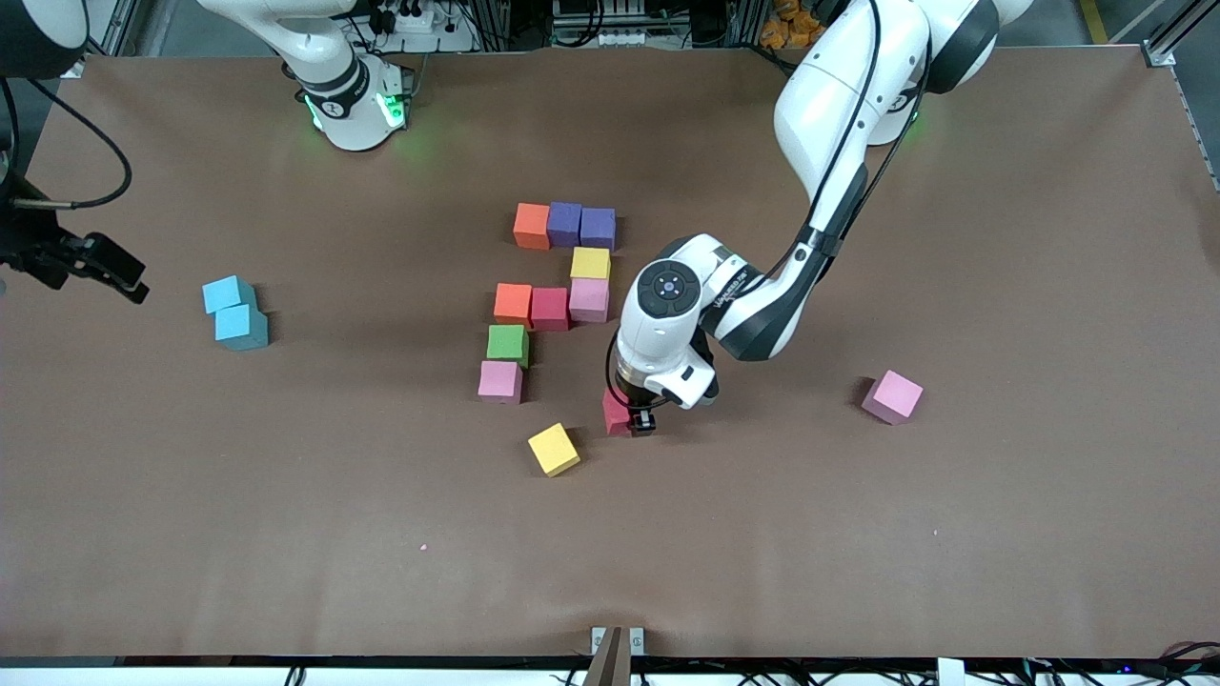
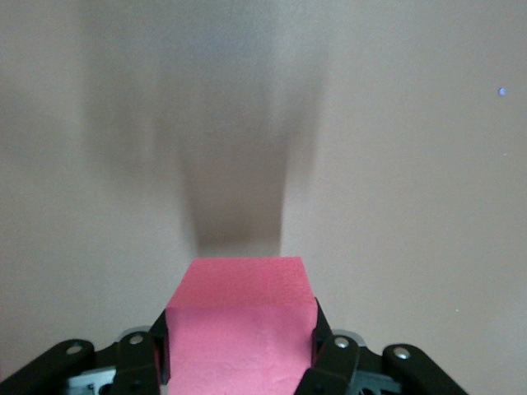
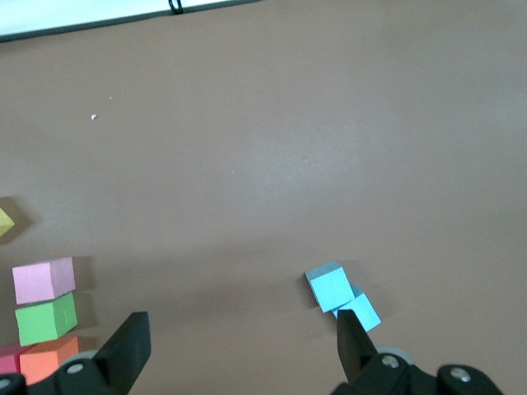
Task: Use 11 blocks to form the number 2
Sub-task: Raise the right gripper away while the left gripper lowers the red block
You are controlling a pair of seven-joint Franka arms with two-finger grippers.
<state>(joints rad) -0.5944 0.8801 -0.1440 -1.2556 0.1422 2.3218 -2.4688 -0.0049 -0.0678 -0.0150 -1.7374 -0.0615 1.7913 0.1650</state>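
Gripping a red cube (image 1: 616, 412) in my left tool (image 1: 637, 419); right tool (image 3: 239, 346) waits wide; sloppy release could bump the yellow cube (image 1: 554, 449).

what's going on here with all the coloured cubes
Two robot arms are building a blocky digit 2 from foam cubes in the middle of the table. Nine cubes sit in the figure so far. The left gripper is shut on a red cube beside a loose yellow cube, nearer the front camera than the figure. A pink cube lies loose toward the left arm's end. The right gripper waits open above two light-blue cubes.
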